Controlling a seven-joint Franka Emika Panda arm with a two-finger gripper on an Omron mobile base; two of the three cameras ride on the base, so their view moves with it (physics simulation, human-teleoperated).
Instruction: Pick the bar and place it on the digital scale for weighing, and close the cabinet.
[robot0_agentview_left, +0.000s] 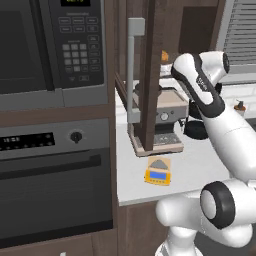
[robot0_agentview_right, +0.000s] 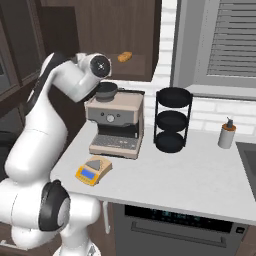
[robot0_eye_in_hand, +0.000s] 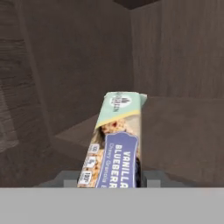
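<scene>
— Dark brown cabinet (robot0_eye_in_hand: 65, 65) walls are surrounding me in the hand view. What are the base views giving you?

— They are showing the digital scale (robot0_agentview_left: 158, 171) sitting bare on the counter (robot0_agentview_right: 200, 175), in front of the coffee machine (robot0_agentview_right: 116, 124).

— And the bar (robot0_eye_in_hand: 114, 144)?

— I am pinching it between my fingertips (robot0_eye_in_hand: 152, 177), inside the cabinet; its wrapper is showing pale mint, oat bits and a blue "VANILLA BLUEBERRY" label.

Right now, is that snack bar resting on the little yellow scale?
Apart. The right base view shows the digital scale on the counter with a bare platform; the hand view shows the bar up inside the dark wooden cabinet.
</scene>
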